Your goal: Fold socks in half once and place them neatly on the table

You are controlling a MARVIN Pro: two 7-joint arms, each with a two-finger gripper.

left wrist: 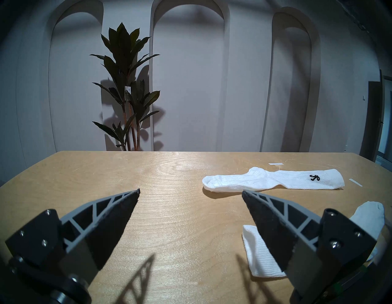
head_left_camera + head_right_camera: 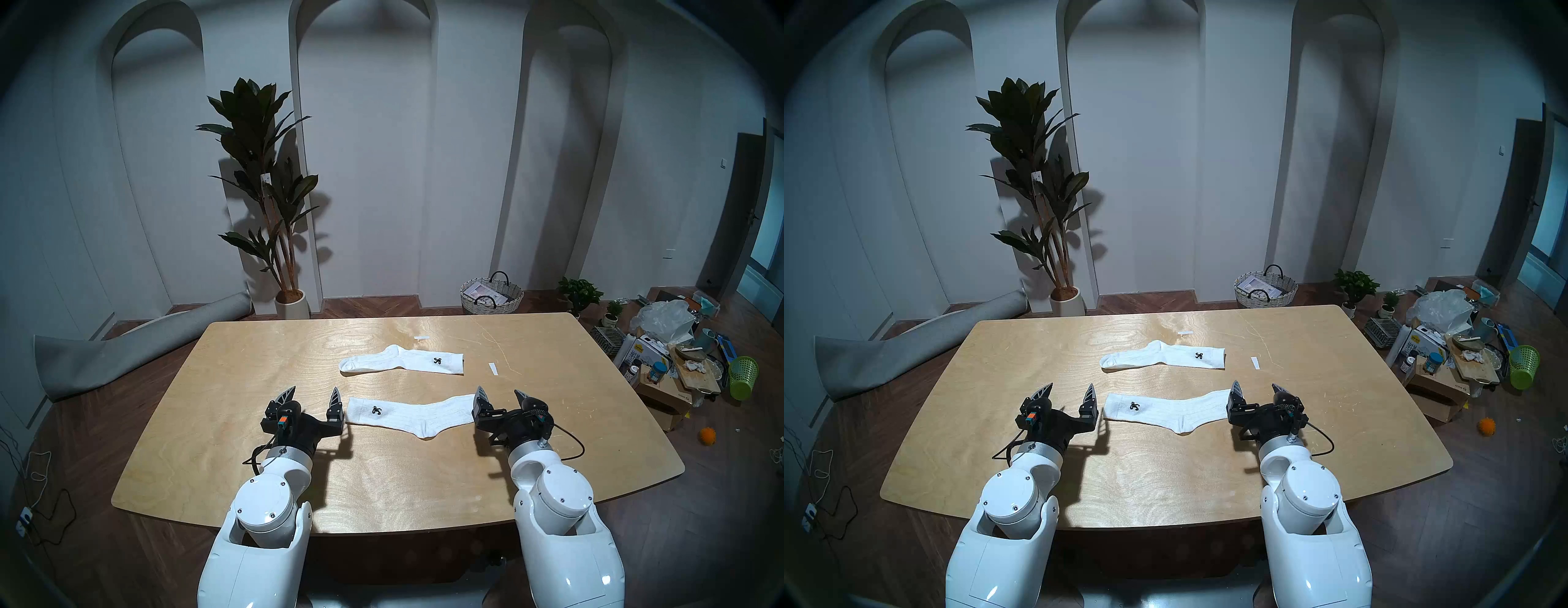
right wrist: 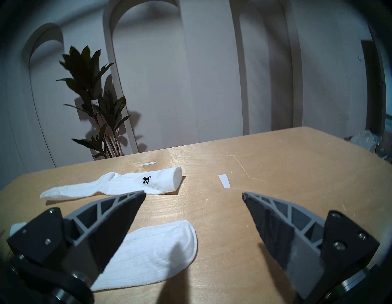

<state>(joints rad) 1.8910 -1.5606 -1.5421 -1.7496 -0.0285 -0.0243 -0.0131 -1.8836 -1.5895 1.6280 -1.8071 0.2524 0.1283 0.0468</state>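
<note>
Two white ribbed socks lie flat and unfolded on the plywood table (image 2: 237, 446). The far sock (image 2: 403, 360) (image 2: 1163, 355) (image 1: 273, 178) (image 3: 118, 183) has its cuff to the right. The near sock (image 2: 413, 414) (image 2: 1172, 409) (image 3: 152, 250) has its cuff to the left, by my left gripper (image 2: 314, 392) (image 2: 1069, 388) (image 1: 191, 191). That gripper is open and empty, just left of the cuff (image 1: 261, 254). My right gripper (image 2: 500, 392) (image 2: 1255, 387) (image 3: 194, 193) is open and empty at the sock's toe end.
Two small white paper strips (image 2: 422, 338) (image 2: 492, 368) lie on the table beyond and to the right of the far sock. Off the table stand a potted plant (image 2: 263, 178), a woven basket (image 2: 492, 295), a rolled rug (image 2: 127, 352) and clutter on the floor (image 2: 670, 352) at right.
</note>
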